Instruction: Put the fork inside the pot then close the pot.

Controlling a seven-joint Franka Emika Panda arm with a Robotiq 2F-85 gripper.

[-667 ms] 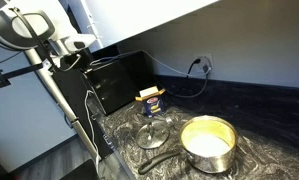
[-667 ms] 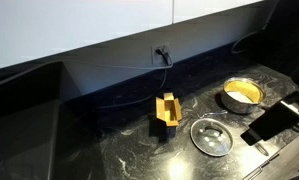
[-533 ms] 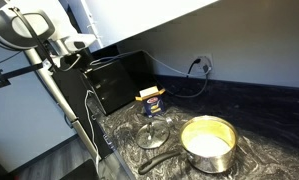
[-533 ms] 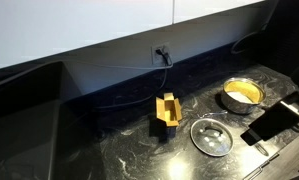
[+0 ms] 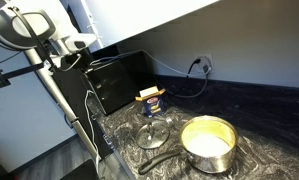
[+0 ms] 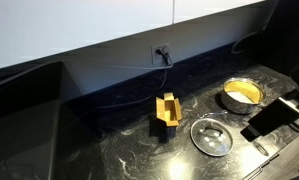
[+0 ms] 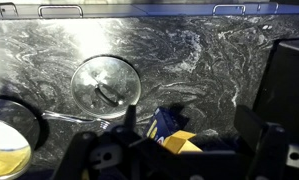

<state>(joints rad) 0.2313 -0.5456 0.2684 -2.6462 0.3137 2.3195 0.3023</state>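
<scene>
— What sort of place is this?
— A kitchen, by the look of it. There is a dark marbled worktop (image 6: 109,150) under white wall cupboards (image 6: 89,20), and a socket (image 6: 161,52) in the wall behind with a cable plugged in.
— Anything else?
— Cookware: a steel pot (image 5: 208,142) with a glass lid (image 5: 153,133) lying flat beside it, and a small yellow and blue carton (image 5: 149,99) close by.

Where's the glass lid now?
In an exterior view the round glass lid lies on the dark counter beside the shiny steel pot, near the yellow box.
</scene>
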